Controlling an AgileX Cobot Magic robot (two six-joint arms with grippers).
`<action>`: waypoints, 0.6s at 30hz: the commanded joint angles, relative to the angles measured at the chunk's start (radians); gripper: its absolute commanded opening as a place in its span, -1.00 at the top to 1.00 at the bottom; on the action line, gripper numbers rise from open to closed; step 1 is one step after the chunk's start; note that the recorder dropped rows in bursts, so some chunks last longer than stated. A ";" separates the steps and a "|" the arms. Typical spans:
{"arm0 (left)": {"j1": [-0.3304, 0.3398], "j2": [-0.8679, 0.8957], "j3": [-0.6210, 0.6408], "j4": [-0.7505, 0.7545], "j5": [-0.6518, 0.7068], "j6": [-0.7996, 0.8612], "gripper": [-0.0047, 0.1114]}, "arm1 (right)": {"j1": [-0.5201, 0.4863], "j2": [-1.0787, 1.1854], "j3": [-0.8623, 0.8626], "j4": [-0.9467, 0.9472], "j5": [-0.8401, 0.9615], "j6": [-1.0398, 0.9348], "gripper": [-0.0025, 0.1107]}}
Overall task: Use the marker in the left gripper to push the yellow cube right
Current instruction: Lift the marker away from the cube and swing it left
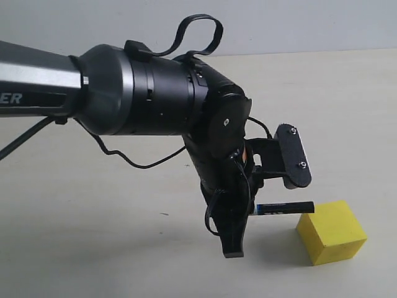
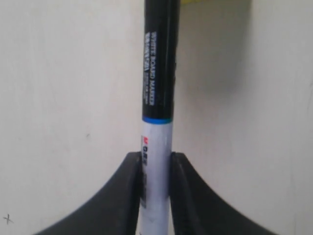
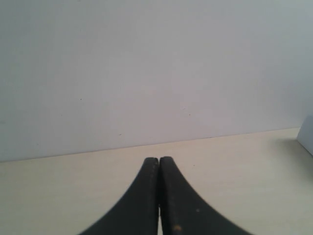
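Observation:
My left gripper (image 1: 248, 208) is shut on the marker (image 1: 282, 207), which sticks out level toward the right. Its black cap tip touches or nearly touches the upper left edge of the yellow cube (image 1: 332, 231), which rests on the beige table near the lower right. In the left wrist view my left gripper (image 2: 156, 159) clamps the white barrel of the marker (image 2: 157, 93), and a sliver of the yellow cube (image 2: 195, 2) shows at the cap's end. My right gripper (image 3: 159, 160) is shut on nothing, above bare table facing a grey wall.
The beige table (image 1: 93, 223) spreads around the cube. A grey wall (image 1: 279, 25) stands at the table's far edge. A pale object's edge (image 3: 308, 134) shows at the side of the right wrist view. The left arm's black cable (image 1: 124, 158) hangs under the arm.

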 commanded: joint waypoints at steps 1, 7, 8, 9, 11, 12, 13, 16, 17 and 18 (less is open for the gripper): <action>0.036 -0.050 0.003 0.012 0.064 -0.045 0.92 | -0.007 -0.007 0.005 -0.005 -0.005 -0.006 0.96; 0.093 -0.163 0.010 0.109 0.183 -0.155 0.92 | -0.007 -0.007 0.005 -0.005 -0.005 -0.006 0.96; 0.104 -0.184 0.020 0.129 0.194 -0.179 0.92 | -0.007 -0.007 0.005 -0.005 -0.005 -0.006 0.96; 0.121 -0.223 0.041 0.148 0.201 -0.207 0.92 | -0.007 -0.007 0.005 -0.005 -0.005 -0.006 0.96; 0.150 -0.281 0.081 0.152 0.192 -0.235 0.92 | -0.007 -0.007 0.005 -0.005 -0.002 -0.006 0.96; 0.172 -0.331 0.121 0.152 0.171 -0.249 0.92 | -0.007 -0.007 0.005 -0.005 -0.002 -0.006 0.96; 0.186 -0.365 0.152 0.152 0.151 -0.256 0.92 | -0.007 -0.007 0.005 -0.005 -0.002 -0.006 0.96; 0.226 -0.492 0.291 0.152 0.063 -0.295 0.92 | -0.007 -0.007 0.005 -0.005 -0.002 -0.006 0.96; 0.232 -0.537 0.332 0.152 0.028 -0.299 0.92 | -0.007 -0.007 0.005 -0.005 -0.002 -0.006 0.96; 0.235 -0.583 0.393 0.155 -0.007 -0.303 0.92 | -0.007 -0.007 0.005 -0.005 -0.002 -0.006 0.96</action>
